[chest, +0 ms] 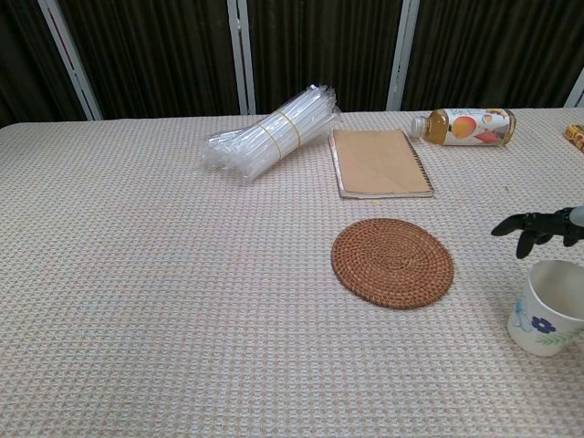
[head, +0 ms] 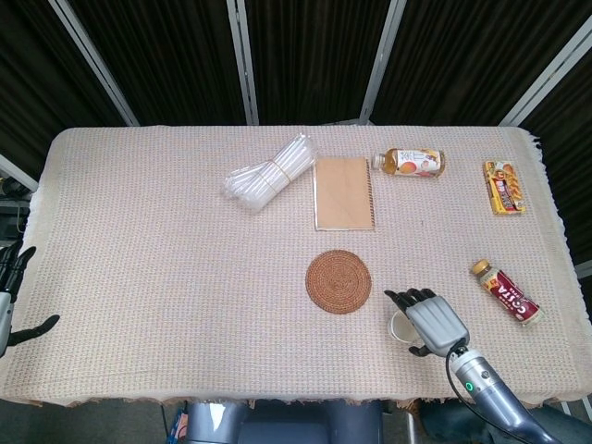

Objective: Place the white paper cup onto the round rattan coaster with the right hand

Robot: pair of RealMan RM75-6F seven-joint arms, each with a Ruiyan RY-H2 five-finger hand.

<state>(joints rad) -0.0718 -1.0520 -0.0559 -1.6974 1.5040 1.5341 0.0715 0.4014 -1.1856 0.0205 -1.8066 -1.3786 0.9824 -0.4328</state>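
Note:
The white paper cup (chest: 547, 307), printed with a blue flower, stands upright near the table's front right. In the head view a good part of the cup (head: 399, 327) shows beside my right hand (head: 430, 321), which covers the rest of it. In the chest view my right hand's dark fingers (chest: 538, 226) curve just above and behind the cup's rim, with a gap between them and the cup. The round rattan coaster (head: 339, 281) (chest: 392, 262) lies bare, a short way left of the cup. My left hand (head: 11, 301) hangs at the table's left edge, fingers apart, holding nothing.
At the back lie a bundle of clear straws (head: 268, 173), a brown notebook (head: 343, 192), a juice bottle (head: 412, 163) on its side and a snack packet (head: 504, 188). A small brown bottle (head: 505, 292) lies to the right of my right hand.

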